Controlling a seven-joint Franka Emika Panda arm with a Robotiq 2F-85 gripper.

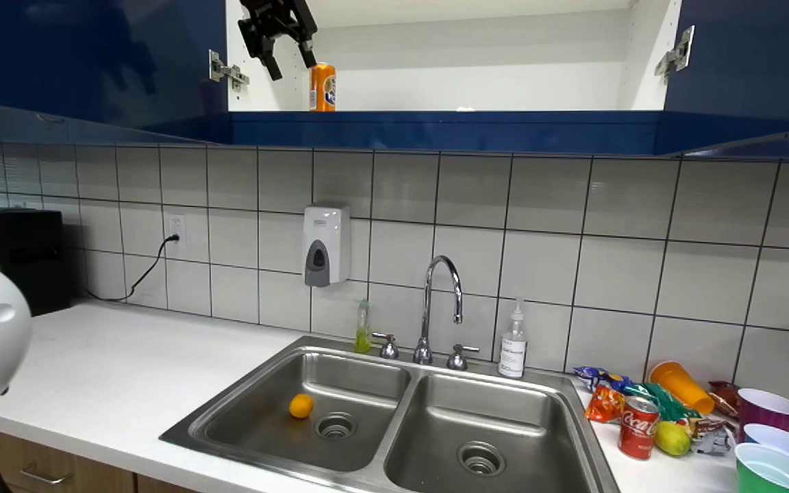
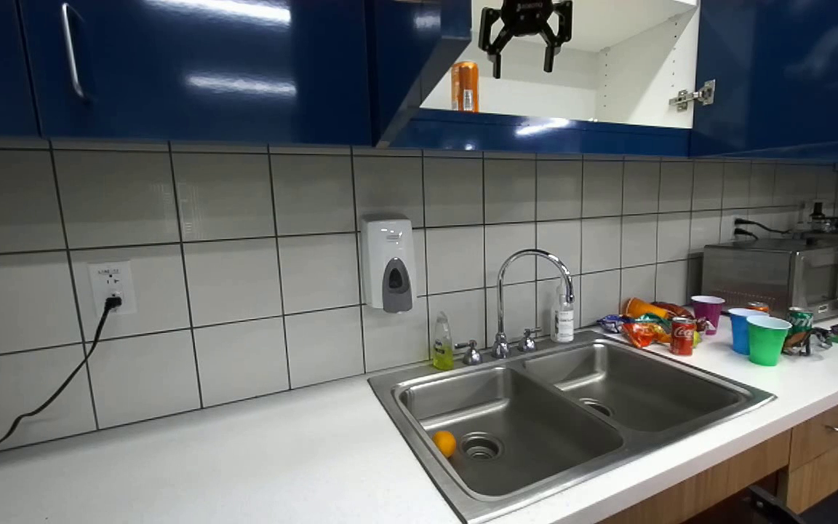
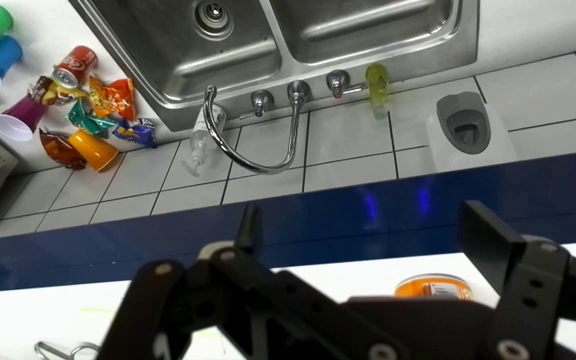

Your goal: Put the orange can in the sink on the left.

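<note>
The orange can (image 1: 322,89) stands upright in the open blue cabinet (image 1: 435,129) above the sink (image 2: 641,437), and my hand (image 2: 522,67) hangs near but apart from it, my fingers (image 3: 490,245) spread wide. Below, in the left basin (image 1: 360,373), a round orange fruit (image 1: 301,406) rests near the drain (image 1: 336,426). Beyond the right basin (image 1: 477,411), a red Coca-Cola can (image 1: 638,431), snack bags (image 1: 604,404) and several cups (image 2: 764,343) crowd the white table (image 1: 127,383).
</note>
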